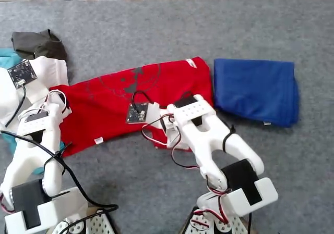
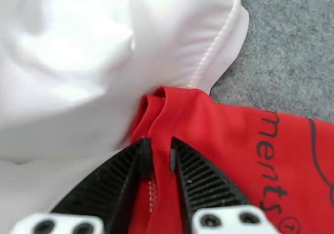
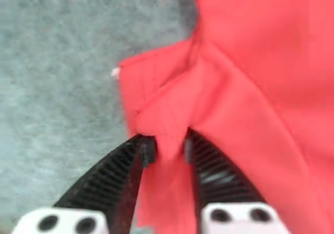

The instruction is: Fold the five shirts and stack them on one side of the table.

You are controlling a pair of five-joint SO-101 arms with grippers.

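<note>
At the far left, the left pincer [image 2: 160,153] is closed narrow on a bunched hem of the red shirt [image 1: 130,96], which presses right against the white shirt [image 2: 78,62]. Because the two touch, a lift from here could drag or snag the white cloth. The bite also looks thin, so the hem might slip free.

Further right, the right pincer [image 3: 164,145] nips a small corner at the near edge of the same shirt, which lies spread across the middle of the surface [image 1: 156,25]. An uneven pull could fold it askew or nudge the folded blue shirt [image 1: 255,88] just beside it.

It is hard to make out how much cloth sits inside each bite. The teal shirt [image 1: 6,59] is cut off at the left edge and partly covered. The dark shirt [image 1: 39,44] is a crumpled heap.
</note>
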